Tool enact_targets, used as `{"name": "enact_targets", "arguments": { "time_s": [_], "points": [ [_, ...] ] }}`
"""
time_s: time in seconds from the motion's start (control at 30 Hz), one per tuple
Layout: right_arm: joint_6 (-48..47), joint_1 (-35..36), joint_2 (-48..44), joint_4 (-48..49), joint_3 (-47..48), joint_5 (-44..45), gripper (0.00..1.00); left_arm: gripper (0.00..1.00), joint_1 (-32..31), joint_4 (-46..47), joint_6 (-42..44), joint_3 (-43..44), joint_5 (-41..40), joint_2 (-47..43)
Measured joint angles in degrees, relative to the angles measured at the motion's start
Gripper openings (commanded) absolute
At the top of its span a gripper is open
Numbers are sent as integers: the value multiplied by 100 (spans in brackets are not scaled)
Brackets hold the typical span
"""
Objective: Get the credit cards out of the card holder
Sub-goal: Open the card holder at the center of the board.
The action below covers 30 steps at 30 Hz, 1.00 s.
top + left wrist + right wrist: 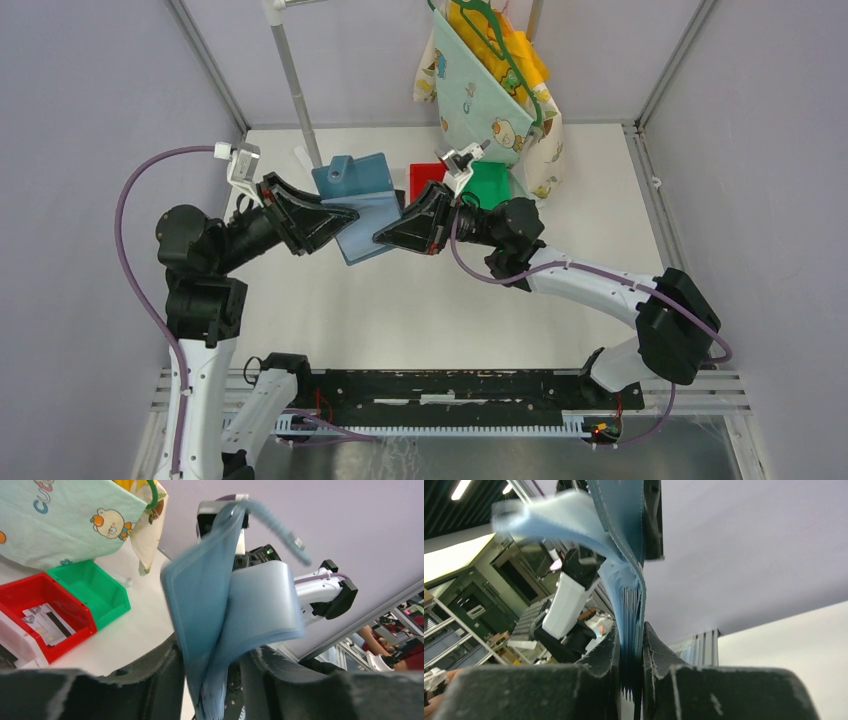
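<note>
1. Holding, top view: the teal-blue fold-over card holder [360, 180] hangs above the white table [420, 300], between my left claw [338, 214] and right claw [388, 237]. Risk: an uneven pull by the two arms would yank it out of one side.
2. Left wrist view: the holder's lower edge sits between my left fingers; I cannot tell whether it is pinched or loose. Risk: a loose hold lets it swing. Pale flat credit cards [47, 622] lie in the red plastic bin [75, 640].
3. Right wrist view: right claw clamped tight on the pocket edges. Risk: that pinch may trap any card left inside.
</note>
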Motion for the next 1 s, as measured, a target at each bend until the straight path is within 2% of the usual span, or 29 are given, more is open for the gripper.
{"name": "enact_targets", "arguments": {
  "time_s": [0.07, 0.13, 0.27, 0.37, 0.4, 0.5, 0.57, 0.63, 0.8, 1.0],
  "points": [
    [-26, 4, 0, -153, 0, -66, 0, 61, 0, 155, -101, 11, -55, 20],
    [-81, 17, 0, -330, 0, -142, 0, 59, 2, 313, -214, 31, -68, 39],
    [-208, 55, 0, -570, 2, -234, 0, 41, 4, 546, -356, 31, -101, 63],
    [-258, 66, 0, -645, 2, -295, 1, 21, 4, 634, -411, 31, -107, 81],
    [-271, 66, 0, -658, 2, -302, 5, 15, 4, 654, -409, 33, -114, 87],
    [-286, 63, -2, -671, 2, -304, 29, 2, 4, 595, -341, 61, -199, 90],
    [-271, 37, -15, -656, 2, -326, 39, 2, 4, 428, -264, 153, -236, 122],
    [-208, -13, -33, -579, -2, -374, 39, 2, 4, 221, -199, 321, -262, 197],
    [-33, -310, -227, -33, -317, -509, 37, 2, 4, -31, -120, 697, -295, 404],
    [50, -442, -372, 422, -603, -649, 28, 2, 4, -48, -190, 732, -205, 522]
  ]
}}
